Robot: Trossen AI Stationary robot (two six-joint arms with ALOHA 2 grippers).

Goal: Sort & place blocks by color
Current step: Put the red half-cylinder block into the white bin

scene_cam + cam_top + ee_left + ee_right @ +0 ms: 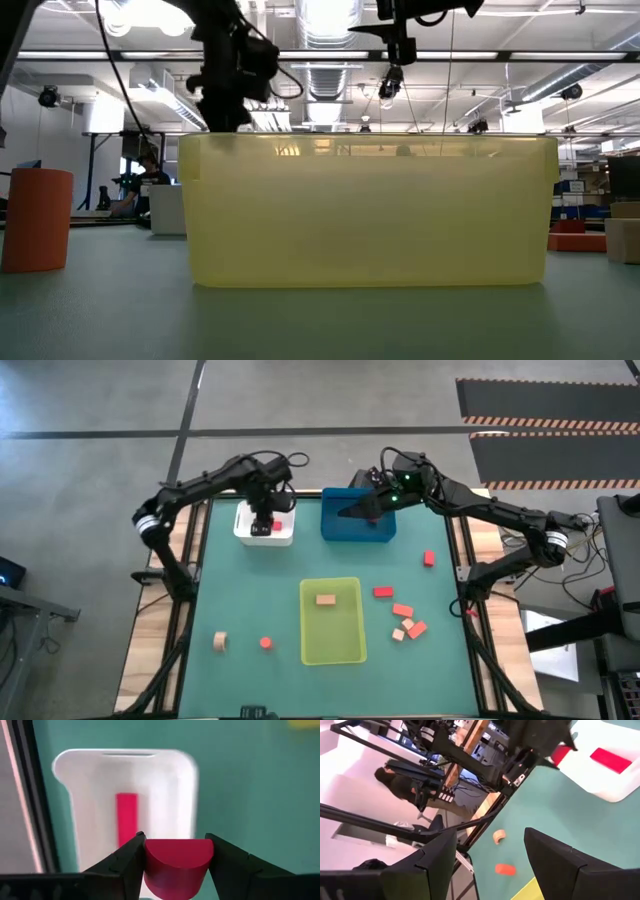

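High view, bins: a white bin (281, 532) and a blue bin (357, 518) sit side by side at the far end of the green table (250, 595). A yellow-green bin (332, 622) sits near the middle.
High view, inside: one tan block (325, 600) lies in the yellow-green bin. Something red shows in the white bin.
High view, loose blocks: a tan block (220, 642) and a small red one (265, 643) lie on the left side. A bunch of red and tan blocks (405, 622) lies on the right side, well apart from the edge.
High view, arms: the left gripper (263, 520) hangs over the white bin. The right gripper (352, 512) hangs over the blue bin.
Low view: the yellow-green bin fills the middle. An orange block (36, 220) stands at the left.
Left wrist view: the left gripper's fingers (125, 862) squeeze a deep red block (176, 865) with a round side, above the white bin. A red bar (127, 818) lies flat in that bin.
Right wrist view: the right gripper (490, 857) is wide apart and holds nothing. A person (407, 787) is beyond the table.
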